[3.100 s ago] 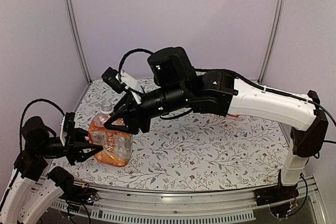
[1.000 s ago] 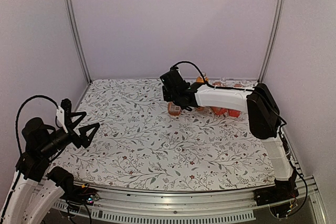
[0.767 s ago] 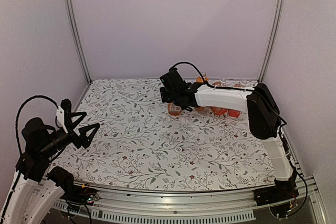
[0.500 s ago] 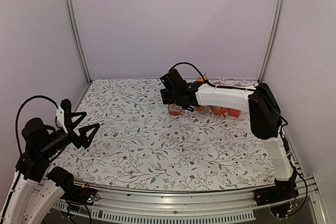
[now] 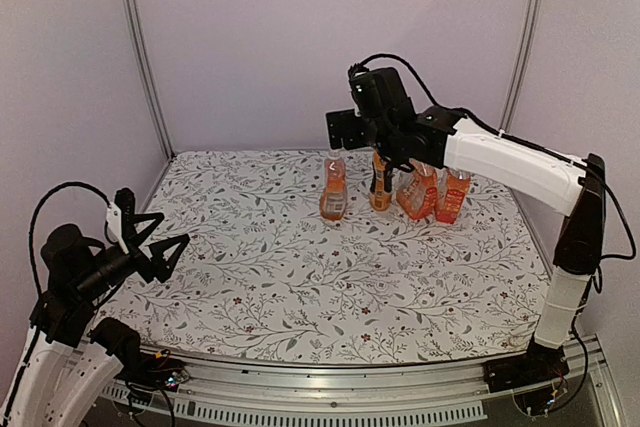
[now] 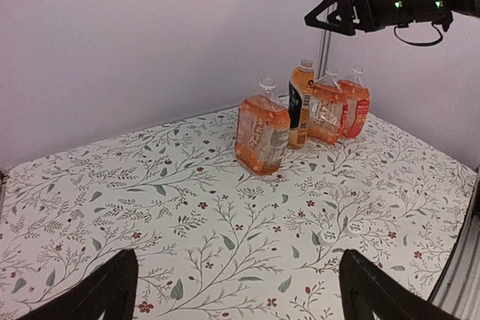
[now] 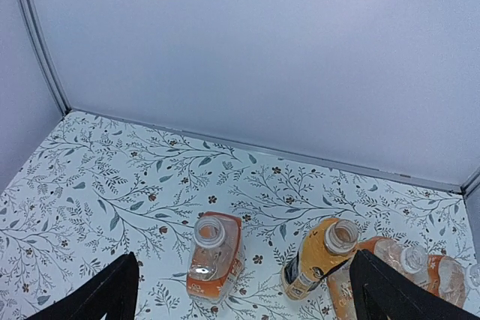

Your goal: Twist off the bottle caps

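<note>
Crowding the table's (image 5: pixel 300 287) far edge, four bottles (image 5: pixel 334 192) stand below the empty, spread right gripper (image 5: pixel 342 132), with bare tabletop separating them from the empty, spread left gripper (image 5: pixel 172 232) near-left.

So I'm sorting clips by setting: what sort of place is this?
Probably a robot test booth, not a home: plain walls framed by metal posts, a floral table cover, and a left arm and right arm mounted at the near edge.
</note>
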### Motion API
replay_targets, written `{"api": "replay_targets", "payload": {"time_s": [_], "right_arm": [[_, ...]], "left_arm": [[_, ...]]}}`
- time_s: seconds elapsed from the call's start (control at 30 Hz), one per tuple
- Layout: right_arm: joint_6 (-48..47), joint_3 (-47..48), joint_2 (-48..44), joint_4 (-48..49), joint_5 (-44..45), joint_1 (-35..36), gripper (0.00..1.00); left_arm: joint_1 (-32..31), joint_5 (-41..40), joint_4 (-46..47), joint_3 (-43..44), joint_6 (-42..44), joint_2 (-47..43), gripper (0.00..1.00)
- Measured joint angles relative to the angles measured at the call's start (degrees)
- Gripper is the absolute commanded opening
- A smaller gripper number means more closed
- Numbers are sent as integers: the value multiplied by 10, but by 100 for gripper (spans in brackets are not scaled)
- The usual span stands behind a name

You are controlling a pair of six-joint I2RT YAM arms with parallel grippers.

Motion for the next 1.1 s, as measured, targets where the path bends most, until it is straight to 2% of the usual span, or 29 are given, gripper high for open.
{"api": "replay_targets", "payload": {"time_s": [0.13, 0.3, 0.47, 0.67, 0.83, 1.1], "right_arm": [[-8, -78, -103, 3, 4, -6, 99], [3, -253, -276, -8, 42, -45, 99], [49, -435, -462, -45, 88, -112, 99], [121, -580, -635, -118, 130, -157, 99], [170, -652, -703, -146, 148, -180, 99], [229, -725, -686, -136, 123, -251, 99]], "left_arm": [[10, 2, 0, 0, 0, 0, 93], [25, -2, 0, 0, 0, 0, 93], [32, -10, 0, 0, 0, -5, 94], [38, -18, 1, 0, 0, -12, 95], [45, -26, 1, -2, 0, -12, 96], [61, -39, 1, -4, 0, -12, 97]]}}
